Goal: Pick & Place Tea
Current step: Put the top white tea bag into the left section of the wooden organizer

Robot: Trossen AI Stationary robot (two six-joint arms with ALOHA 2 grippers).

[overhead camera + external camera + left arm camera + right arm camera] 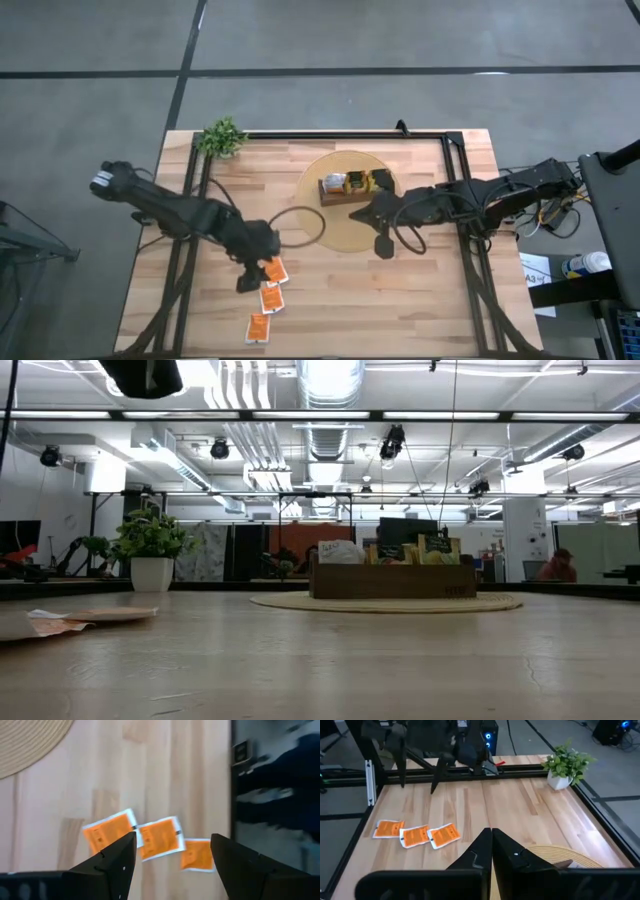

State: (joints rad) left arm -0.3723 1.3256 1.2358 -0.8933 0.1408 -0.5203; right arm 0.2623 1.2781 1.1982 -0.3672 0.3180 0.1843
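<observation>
Pale wooden planks make up the table (420, 290), with a round woven mat (335, 235) near its far middle and a small potted plant (222, 137) at the far left corner. On the mat stands a brown wooden box (352, 190) already holding several tea sachets upright. Three orange-and-white sachets (267, 298) lie in a loose row on the bare wood at the near left, the nearest of them (259, 327) slightly apart from the other two, which overlap. The left gripper (247, 281) hangs above this row with its fingers (117, 862) spread wide and nothing between them; from its wrist camera the middle sachet (159, 837) sits in the gap between the tips. The step in hand looks like the approach for a pick: the arm reaches in from the left edge, elbow bent, wrist pointing down at the row. The next move probably calls for lowering onto one sachet and closing on an edge, which may be awkward since the sachets lie flat and overlap. The right gripper (385, 245) waits beside the box over the mat's near edge, its fingers pressed together and empty.
</observation>
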